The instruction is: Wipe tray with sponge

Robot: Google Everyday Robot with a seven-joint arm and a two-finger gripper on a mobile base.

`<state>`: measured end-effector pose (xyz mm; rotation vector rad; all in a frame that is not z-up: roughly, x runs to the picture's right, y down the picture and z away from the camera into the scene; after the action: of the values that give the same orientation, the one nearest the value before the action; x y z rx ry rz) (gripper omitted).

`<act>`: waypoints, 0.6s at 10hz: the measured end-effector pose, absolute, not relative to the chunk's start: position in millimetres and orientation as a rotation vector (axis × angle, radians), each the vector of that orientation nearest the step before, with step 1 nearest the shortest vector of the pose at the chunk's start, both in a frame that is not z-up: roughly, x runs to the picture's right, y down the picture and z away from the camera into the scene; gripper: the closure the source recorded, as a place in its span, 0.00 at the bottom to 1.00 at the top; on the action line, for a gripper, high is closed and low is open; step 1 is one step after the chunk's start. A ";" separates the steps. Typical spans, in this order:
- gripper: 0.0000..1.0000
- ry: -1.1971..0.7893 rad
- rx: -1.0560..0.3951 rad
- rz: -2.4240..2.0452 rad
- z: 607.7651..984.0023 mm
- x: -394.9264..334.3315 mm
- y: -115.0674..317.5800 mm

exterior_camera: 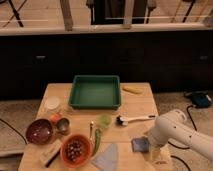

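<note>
arm [181,131] folded low, spread hand [153,149] apparently just above sponge [139,144].

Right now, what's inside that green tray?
Nothing visible: the tray floor looks bare. Its near wall covers a thin strip of floor, so that part is unseen. The gripper hangs at the sponge, well outside the tray.

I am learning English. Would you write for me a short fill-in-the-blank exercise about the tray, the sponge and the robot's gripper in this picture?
1. The large square tray is ___ in colour.
2. The blue-grey sponge lies outside the tray, flat on the wooden ___.
3. The gripper, its jaws open, is low at the near right, just to the right of the ___.
Missing words: green; table; sponge.
</note>
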<state>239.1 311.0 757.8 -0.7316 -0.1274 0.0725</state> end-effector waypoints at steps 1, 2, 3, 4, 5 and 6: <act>0.20 -0.130 -0.734 0.072 757.9 238.7 311.2; 0.20 -0.131 -0.736 0.071 758.1 238.1 310.9; 0.20 -0.134 -0.738 0.069 758.4 236.6 310.5; 0.20 -0.137 -0.740 0.066 758.5 234.5 310.0; 0.20 -0.140 -0.742 0.062 758.5 233.0 309.7; 0.20 -0.142 -0.744 0.061 758.2 232.2 309.4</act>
<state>232.2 309.4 758.2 -0.7438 -0.1418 0.0610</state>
